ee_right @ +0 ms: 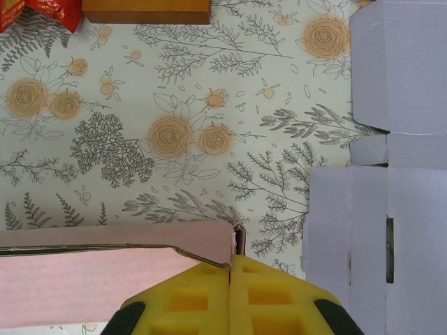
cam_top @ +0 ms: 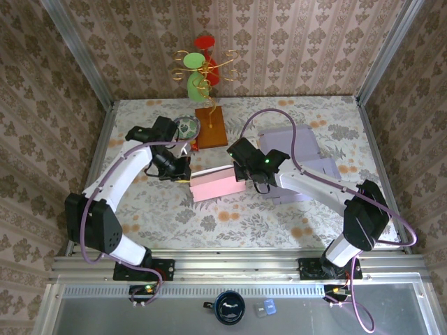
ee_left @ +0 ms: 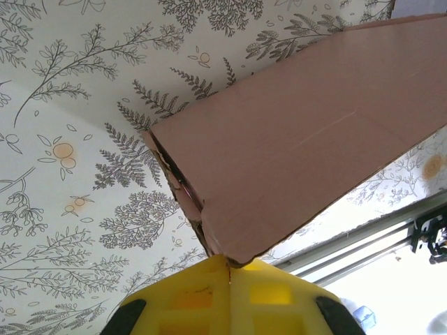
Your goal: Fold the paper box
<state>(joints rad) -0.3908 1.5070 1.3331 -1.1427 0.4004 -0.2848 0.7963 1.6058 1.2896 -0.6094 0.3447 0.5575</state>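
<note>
Reaching in from the near edge with both arms, elbows bent, wrists turned inward. Pinching the pink paper box point(cam_top: 218, 183) mid-table, with the left gripper point(ee_left: 229, 269) clamped tight on its left corner and the right gripper point(ee_right: 230, 269) on its right. Further back, flat lilac cardboard point(cam_top: 297, 150).

1. Left arm point(cam_top: 126, 171): elbow raised at the table's left side, white forearm angled up and inward, wrist bent back toward the centre.
2. Left gripper point(ee_left: 229, 262): yellow fingers pressed together, no gap at the tips.
3. Right arm point(cam_top: 314, 185): elbow at the right, forearm extended left toward the centre.
4. Right gripper point(ee_right: 230, 265): yellow fingers closed flush.
</note>
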